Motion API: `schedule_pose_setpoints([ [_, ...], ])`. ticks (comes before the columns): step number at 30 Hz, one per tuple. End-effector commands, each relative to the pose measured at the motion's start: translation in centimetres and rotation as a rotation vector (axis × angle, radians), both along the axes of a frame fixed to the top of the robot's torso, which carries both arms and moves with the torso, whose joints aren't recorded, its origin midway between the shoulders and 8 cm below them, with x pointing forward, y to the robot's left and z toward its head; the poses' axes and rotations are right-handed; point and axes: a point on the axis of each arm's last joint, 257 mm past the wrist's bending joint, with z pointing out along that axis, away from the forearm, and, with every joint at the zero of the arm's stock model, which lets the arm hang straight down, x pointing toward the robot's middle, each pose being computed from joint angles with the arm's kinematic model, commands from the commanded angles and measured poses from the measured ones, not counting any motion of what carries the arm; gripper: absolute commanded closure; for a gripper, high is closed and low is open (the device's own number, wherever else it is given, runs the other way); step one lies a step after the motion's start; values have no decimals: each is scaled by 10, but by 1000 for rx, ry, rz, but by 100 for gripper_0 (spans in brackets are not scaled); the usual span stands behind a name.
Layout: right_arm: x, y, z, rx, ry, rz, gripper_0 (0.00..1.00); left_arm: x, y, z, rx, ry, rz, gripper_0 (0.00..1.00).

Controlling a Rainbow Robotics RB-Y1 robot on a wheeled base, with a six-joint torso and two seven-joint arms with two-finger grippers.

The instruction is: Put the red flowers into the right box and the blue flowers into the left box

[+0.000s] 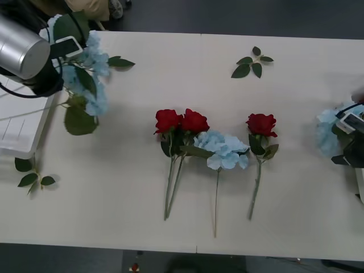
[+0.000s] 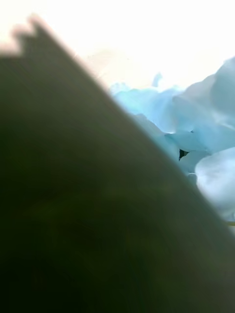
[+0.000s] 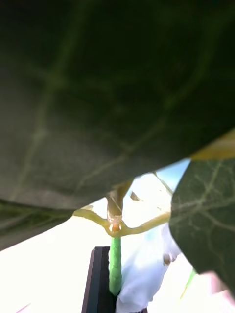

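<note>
While three red flowers point(image 1: 194, 122) lie heads-up in the middle of the white table point(image 1: 170, 74), I hold a blue flower at the left side. Two roses lie touching, their stems crossing low down; the third rose point(image 1: 261, 125) lies apart at 3 o'clock from them. Between the pair and the single rose rests a loose blue flower point(image 1: 223, 149), its petals just under the pair's heads and its thin stem running toward 6 o'clock.

At 10 o'clock from that group, my left gripper point(image 1: 67, 46) carries a blue flower stem point(image 1: 91, 77), pale clusters and big dark leaves hanging below it over the table's left edge. In my left wrist view a green stem point(image 3: 115, 266) runs down against a black finger point(image 3: 98, 279), with broad dark leaves point(image 3: 98, 98) close over the lens; I take it as pinched, since the flower hangs from my hand. Just beside it at 8 o'clock sits the left box point(image 1: 23, 128), its ridged white tray reaching off the left edge.

At 3 o'clock, at the table's right edge, my right gripper point(image 1: 351, 122) sits against another blue flower head point(image 1: 327, 131). My right wrist view gives pale blue petals point(image 2: 196, 127) behind a dark blurred shape; I cannot tell whether those fingers are spread or pressed together.

Loose leaf sprigs lie at 1 o'clock point(image 1: 251, 62) and at 8 o'clock point(image 1: 31, 173) from the roses.
</note>
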Motion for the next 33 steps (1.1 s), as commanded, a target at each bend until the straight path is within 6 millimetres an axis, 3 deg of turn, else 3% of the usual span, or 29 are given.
schedule_pose_setpoints([
  [1,24,-5,21,-5,-54,-19,38,13,-52,-4,-144,-30,24,100],
  [2,25,-4,21,-4,-57,-19,43,14,-56,-10,-159,-25,33,100],
  [3,27,-3,21,-3,-63,-19,59,16,-62,-31,-195,-2,62,100],
  [4,29,-2,22,-3,-67,-19,65,15,-66,-41,-216,13,71,100],
  [6,31,-2,23,-8,-77,-17,93,11,-81,-80,-287,79,99,100],
  [7,32,-2,24,-8,-80,-17,100,10,-86,-95,-311,101,111,100],
  [8,33,-2,24,-8,-83,-19,100,8,-93,-121,-353,130,135,100],
  [10,33,-3,24,-10,-83,-21,100,8,-100,-143,-388,141,140,97],
  [11,33,-3,24,-9,-84,-21,100,10,-102,-151,-399,134,137,76],
  [12,33,-4,24,-11,-85,-23,100,13,-102,-159,-409,120,130,43],
  [14,32,-5,21,-6,-84,-33,100,20,-99,-161,-419,83,121,1],
  [22,34,4,23,37,-84,-32,100,31,-85,-134,-420,26,101,0],
  [27,27,46,49,181,-93,49,100,32,-71,-100,-451,17,116,0],
  [28,21,62,62,233,-111,92,100,33,-60,-92,-440,18,112,0],
  [33,-8,119,113,364,-200,256,100,36,-24,-91,-340,20,81,0],
])
